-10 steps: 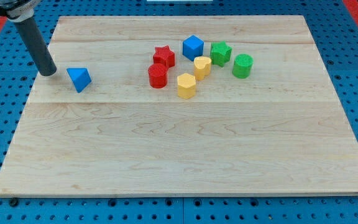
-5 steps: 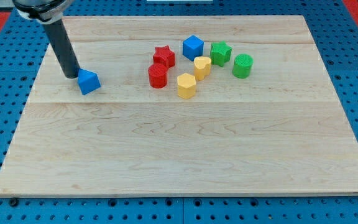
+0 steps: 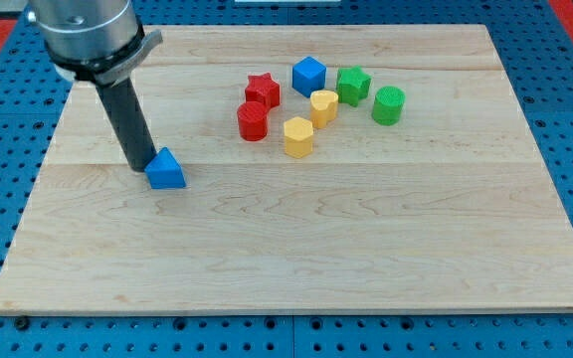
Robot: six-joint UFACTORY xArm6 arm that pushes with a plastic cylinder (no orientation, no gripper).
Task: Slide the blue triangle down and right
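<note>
The blue triangle [image 3: 166, 170] lies on the wooden board [image 3: 296, 249], left of the middle. My tip [image 3: 141, 165] touches its upper-left side. The dark rod rises from there toward the view's top left, up to the grey arm end.
A cluster of blocks sits at the view's upper middle: a red star [image 3: 262, 89], a red cylinder [image 3: 252, 122], a blue cube [image 3: 308, 76], two yellow blocks [image 3: 323, 106] [image 3: 298, 137], a green block [image 3: 353, 85] and a green cylinder [image 3: 388, 104]. The board rests on a blue pegboard.
My tip has moved down and right, pushing the blue triangle down and right with it. The triangle has also turned. The cluster of blocks has not moved.
</note>
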